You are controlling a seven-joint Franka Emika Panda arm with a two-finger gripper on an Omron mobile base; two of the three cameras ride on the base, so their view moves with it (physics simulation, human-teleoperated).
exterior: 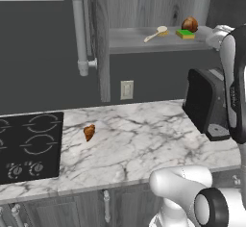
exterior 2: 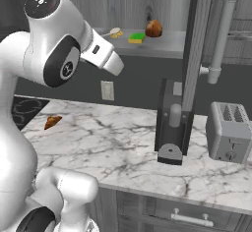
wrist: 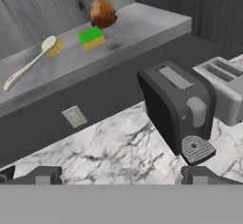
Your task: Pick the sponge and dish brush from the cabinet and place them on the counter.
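The cabinet stands open, and on its grey shelf lie the green-and-yellow sponge and, to its left, the cream dish brush. Both also show from the base: sponge, brush. My gripper is open with nothing between its fingertips. It hangs in the air in front of and below the shelf, above the marble counter, well apart from both items.
A brown rounded lump sits right behind the sponge. A black coffee machine and a toaster stand on the counter under the shelf. A croissant lies near the cooktop. The open cabinet door juts out at the right.
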